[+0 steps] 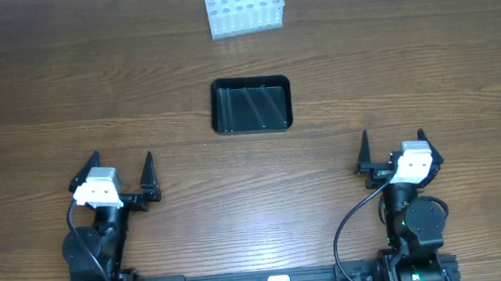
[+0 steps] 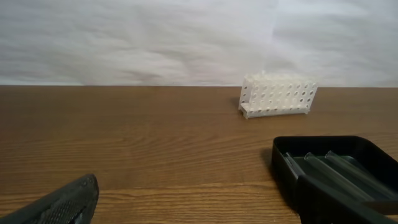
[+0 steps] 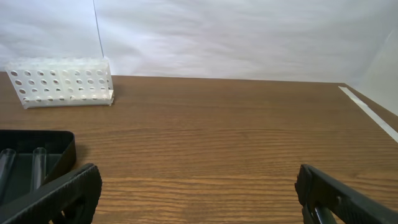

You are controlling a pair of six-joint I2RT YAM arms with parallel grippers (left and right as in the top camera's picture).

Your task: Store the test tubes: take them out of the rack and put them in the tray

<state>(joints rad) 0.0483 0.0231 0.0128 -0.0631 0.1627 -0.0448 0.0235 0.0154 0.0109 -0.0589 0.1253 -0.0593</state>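
Note:
A white test tube rack (image 1: pixel 245 13) stands at the far side of the table, its holes looking empty; it also shows as the rack (image 2: pixel 278 96) and the rack (image 3: pixel 60 83). A black tray (image 1: pixel 251 105) lies mid-table holding clear test tubes (image 1: pixel 256 104) laid flat, seen too as the tray (image 2: pixel 336 171) with tubes (image 2: pixel 336 174), and the tray (image 3: pixel 34 162). My left gripper (image 1: pixel 124 176) rests open near the front left, far from the tray. My right gripper (image 1: pixel 393 151) rests open at the front right, nothing between its fingers.
The table is bare brown wood (image 1: pixel 425 61) around the rack and tray. A white wall (image 2: pixel 155 37) backs the far edge. A pale strip (image 3: pixel 370 112) runs along the table's right side.

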